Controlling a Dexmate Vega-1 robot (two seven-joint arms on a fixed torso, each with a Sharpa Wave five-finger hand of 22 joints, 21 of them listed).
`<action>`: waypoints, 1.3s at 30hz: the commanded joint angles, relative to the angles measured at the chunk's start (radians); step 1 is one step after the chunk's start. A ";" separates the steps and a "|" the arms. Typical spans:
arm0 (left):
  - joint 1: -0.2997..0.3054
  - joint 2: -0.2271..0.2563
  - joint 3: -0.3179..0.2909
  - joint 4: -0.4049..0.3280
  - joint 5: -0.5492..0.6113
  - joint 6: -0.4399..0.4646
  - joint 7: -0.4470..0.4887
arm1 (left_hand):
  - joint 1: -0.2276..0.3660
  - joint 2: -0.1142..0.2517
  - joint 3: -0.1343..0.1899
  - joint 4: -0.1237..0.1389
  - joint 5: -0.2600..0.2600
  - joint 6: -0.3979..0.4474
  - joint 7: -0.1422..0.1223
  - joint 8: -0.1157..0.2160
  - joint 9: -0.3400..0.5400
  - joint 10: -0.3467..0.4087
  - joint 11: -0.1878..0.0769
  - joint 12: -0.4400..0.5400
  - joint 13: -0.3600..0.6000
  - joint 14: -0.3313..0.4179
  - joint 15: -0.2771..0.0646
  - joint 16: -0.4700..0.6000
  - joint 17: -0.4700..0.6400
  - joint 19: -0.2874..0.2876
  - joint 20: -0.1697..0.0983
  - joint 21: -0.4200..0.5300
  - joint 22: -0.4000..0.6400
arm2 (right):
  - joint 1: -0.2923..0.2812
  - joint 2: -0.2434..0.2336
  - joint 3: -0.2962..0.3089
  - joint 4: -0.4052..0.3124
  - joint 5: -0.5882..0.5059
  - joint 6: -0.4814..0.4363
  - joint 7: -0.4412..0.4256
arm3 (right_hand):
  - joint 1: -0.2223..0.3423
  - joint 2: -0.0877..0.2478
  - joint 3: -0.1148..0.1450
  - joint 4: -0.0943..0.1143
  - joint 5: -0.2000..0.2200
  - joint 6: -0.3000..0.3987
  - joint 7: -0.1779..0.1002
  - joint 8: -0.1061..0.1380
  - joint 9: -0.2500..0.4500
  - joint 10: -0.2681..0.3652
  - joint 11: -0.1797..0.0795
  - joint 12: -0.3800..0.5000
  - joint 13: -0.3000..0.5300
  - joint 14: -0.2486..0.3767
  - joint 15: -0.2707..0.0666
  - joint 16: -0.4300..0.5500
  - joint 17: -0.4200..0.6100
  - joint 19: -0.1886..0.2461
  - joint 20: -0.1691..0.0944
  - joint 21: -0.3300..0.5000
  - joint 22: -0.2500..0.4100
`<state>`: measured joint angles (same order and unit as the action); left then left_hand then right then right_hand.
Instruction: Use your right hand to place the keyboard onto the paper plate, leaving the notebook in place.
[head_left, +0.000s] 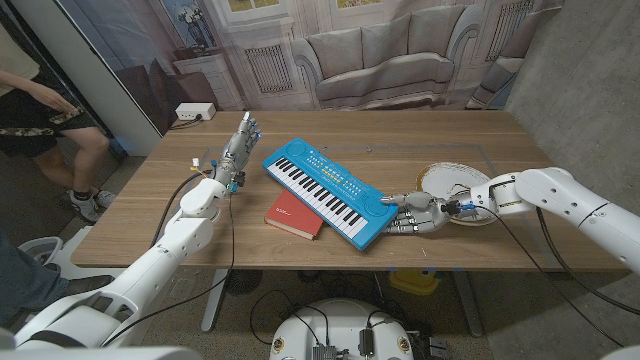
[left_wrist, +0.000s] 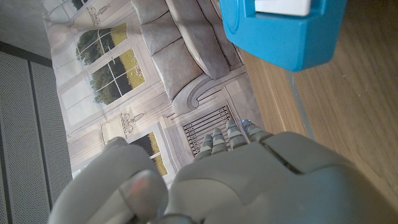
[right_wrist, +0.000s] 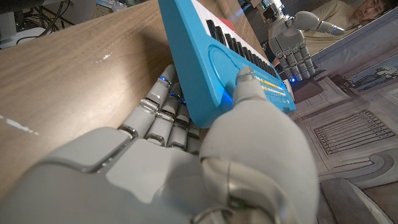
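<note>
From the head view, one keyboard lies slantwise across the middle of the wooden table, and its near end sits in the right hand, which grips that end with fingers beneath and thumb on top. The keyboard is a long, flat slab of bright blue plastic with rounded corners and a single row of black and white keys. Part of its length rests over one red notebook, a thin rectangular book with a smooth cover, lying just beyond the right hand's fingertips. One paper plate, round and pale with a ridged rim, lies behind the right hand, beside its wrist and partly covered by the forearm. The left hand is held level above the table near the keyboard's far end, apart from it, fingers straight, close together and holding nothing.

In the left wrist view, the left hand shows its smooth grey palm side with fingers side by side, pointing at a printed backdrop; a rounded blue corner of the keyboard is just beside it, not touching.

In the right wrist view, the right hand pinches the keyboard's edge, lifted off the wood: fingers underneath, thumb pressed on the glossy top face. The left hand stands past the keyboard's other end.
</note>
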<state>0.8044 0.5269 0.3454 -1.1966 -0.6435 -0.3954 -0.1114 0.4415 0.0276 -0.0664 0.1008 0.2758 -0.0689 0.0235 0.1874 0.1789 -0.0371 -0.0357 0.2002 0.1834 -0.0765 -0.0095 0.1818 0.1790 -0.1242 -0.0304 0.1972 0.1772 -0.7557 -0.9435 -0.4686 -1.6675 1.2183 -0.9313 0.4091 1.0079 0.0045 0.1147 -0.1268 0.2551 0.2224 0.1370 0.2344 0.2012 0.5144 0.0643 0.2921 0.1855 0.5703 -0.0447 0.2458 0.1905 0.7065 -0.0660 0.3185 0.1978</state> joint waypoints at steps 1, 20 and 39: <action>0.004 -0.002 0.000 -0.001 0.000 -0.002 0.006 | 0.007 0.003 -0.005 -0.001 0.001 -0.005 -0.004 0.007 0.006 -0.010 0.003 0.000 0.004 -0.005 0.003 0.005 0.003 -0.009 -0.001 0.002 0.003 | 0.003 0.001 -0.001 0.006 0.004 0.004 0.003 | 0.017 0.011 0.002 -0.001 -0.004 0.009 0.013 -0.005 0.000 0.022 -0.010 0.006 0.003 0.032 -0.030 0.005 0.002 0.012 -0.084 0.010 0.003; 0.012 0.000 0.001 -0.017 0.003 0.005 0.018 | 0.008 0.004 -0.008 -0.002 0.001 -0.004 -0.003 0.007 0.006 -0.011 0.001 0.000 0.004 -0.005 0.004 0.005 0.003 -0.009 0.000 0.002 0.003 | 0.008 0.003 0.003 0.023 0.017 -0.002 0.020 | 0.075 0.049 -0.001 0.001 -0.033 0.193 -0.049 0.032 0.004 0.173 -0.089 0.026 0.005 0.237 -0.120 0.014 0.006 0.161 -0.152 0.090 0.017; 0.005 0.000 0.006 -0.019 0.006 0.015 0.016 | 0.010 0.006 -0.011 -0.002 0.001 -0.004 -0.003 0.007 0.006 -0.010 0.003 0.001 0.004 -0.005 0.003 0.006 0.003 -0.010 0.000 0.002 0.003 | -0.016 0.013 0.018 0.034 0.032 0.025 0.021 | 0.121 0.090 0.001 -0.003 -0.047 0.468 -0.141 0.078 0.011 0.378 -0.144 0.056 0.002 0.488 -0.177 0.017 0.003 0.300 -0.159 0.216 0.042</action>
<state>0.8140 0.5269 0.3493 -1.2139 -0.6383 -0.3854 -0.0951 0.4441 0.0302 -0.0704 0.0968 0.2758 -0.0689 0.0236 0.1874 0.1789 -0.0408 -0.0320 0.2002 0.1834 -0.0765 -0.0095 0.1818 0.1790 -0.1241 -0.0304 0.1972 0.1772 -0.7565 -0.9358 -0.4590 -1.6379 1.2427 -0.9270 0.4238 1.0869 0.0568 0.1102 -0.1229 0.2124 0.6634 0.0054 0.3043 0.2066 0.8536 -0.0531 0.3444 0.1842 0.9755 -0.0817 0.2590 0.1877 0.9716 -0.1199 0.5239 0.2363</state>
